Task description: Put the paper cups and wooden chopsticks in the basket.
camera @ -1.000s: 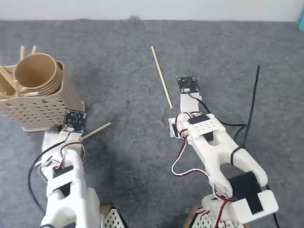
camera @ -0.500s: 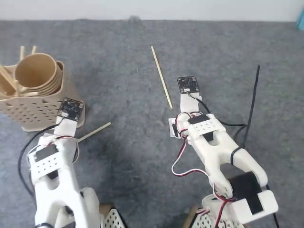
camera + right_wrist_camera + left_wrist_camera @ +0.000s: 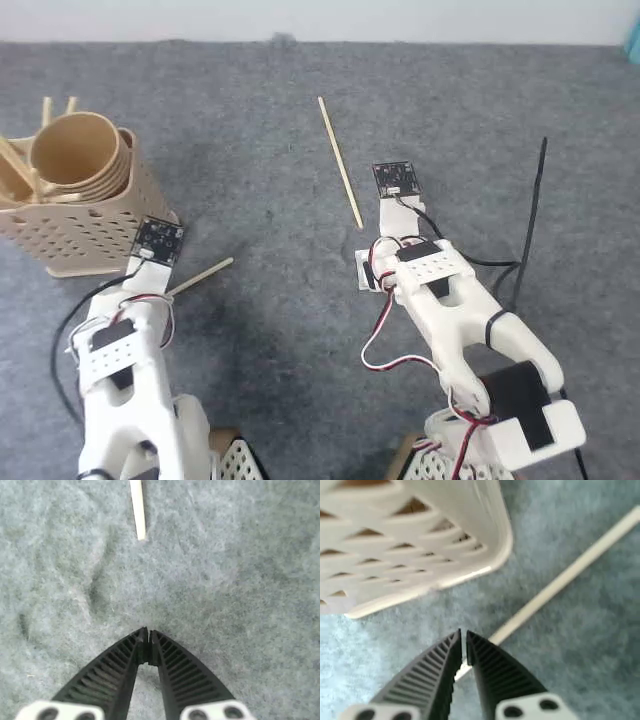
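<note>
The beige perforated basket [image 3: 88, 232] stands at the far left, with stacked paper cups [image 3: 78, 152] and a few chopsticks [image 3: 46, 108] upright in it. One wooden chopstick [image 3: 201, 274] lies on the carpet by the basket's near corner. My left gripper [image 3: 463, 639] is shut just over the near end of this chopstick [image 3: 560, 580], next to the basket corner [image 3: 485, 555]. A second chopstick [image 3: 340, 162] lies mid-table. My right gripper [image 3: 148, 632] is shut and empty, a short way from the tip of that second chopstick [image 3: 137, 510].
Grey carpet [image 3: 480, 120] covers the table. A black cable [image 3: 532, 210] runs along the right side beside the right arm [image 3: 440, 290]. The left arm [image 3: 125, 350] sits close to the basket's near wall.
The left arm swung toward the basket and then eased back a little, ending over the near chopstick. The right arm and both loose chopsticks have not moved.
</note>
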